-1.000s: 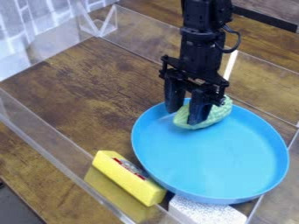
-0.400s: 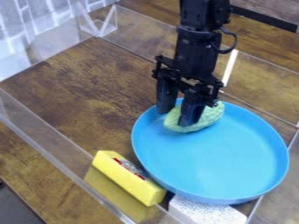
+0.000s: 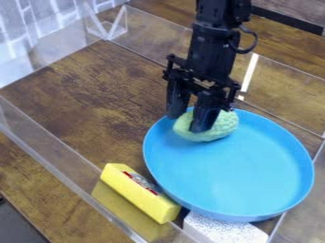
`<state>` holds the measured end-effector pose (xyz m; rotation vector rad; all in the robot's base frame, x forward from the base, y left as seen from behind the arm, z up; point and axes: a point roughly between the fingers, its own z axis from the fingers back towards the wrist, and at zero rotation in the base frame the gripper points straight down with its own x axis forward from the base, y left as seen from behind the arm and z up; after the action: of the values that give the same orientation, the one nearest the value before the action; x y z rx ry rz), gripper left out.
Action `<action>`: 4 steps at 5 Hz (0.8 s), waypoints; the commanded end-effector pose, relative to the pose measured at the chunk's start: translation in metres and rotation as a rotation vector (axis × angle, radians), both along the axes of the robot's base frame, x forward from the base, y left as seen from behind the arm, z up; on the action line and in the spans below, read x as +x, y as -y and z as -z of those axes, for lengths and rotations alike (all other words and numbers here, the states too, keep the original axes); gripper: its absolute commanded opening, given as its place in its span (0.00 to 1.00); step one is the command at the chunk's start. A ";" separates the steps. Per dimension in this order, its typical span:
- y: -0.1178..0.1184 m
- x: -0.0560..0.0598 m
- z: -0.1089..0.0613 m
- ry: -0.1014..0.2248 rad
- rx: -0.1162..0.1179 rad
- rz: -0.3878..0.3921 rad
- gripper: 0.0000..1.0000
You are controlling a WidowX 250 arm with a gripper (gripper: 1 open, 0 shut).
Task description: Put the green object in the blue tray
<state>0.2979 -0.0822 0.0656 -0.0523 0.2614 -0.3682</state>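
Note:
The pale green object (image 3: pixel 216 126) hangs at the far left edge of the blue tray (image 3: pixel 241 176), just over its rim. My black gripper (image 3: pixel 200 120) comes down on it from above, pointing steeply down. Its fingers are shut on the green object's top. The fingers hide the upper left part of the object. I cannot tell whether its underside touches the tray.
A yellow block with a red label (image 3: pixel 137 190) lies in front of the tray on the left. Clear plastic walls (image 3: pixel 64 161) fence the wooden table. A white speckled thing (image 3: pixel 222 231) sits at the front edge, and a white strip (image 3: pixel 252 71) lies behind the gripper.
The gripper has tilted a little, and the green object in it has shifted slightly left, toward the tray's rim. The tray and the yellow block have stayed put.

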 end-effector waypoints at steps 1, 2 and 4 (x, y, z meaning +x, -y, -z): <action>-0.004 0.010 -0.036 0.093 -0.012 -0.016 0.00; -0.006 0.009 -0.040 0.081 0.000 -0.016 0.00; -0.010 0.009 -0.046 0.068 0.016 -0.029 0.00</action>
<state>0.2961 -0.0775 0.0780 -0.0213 0.3115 -0.3564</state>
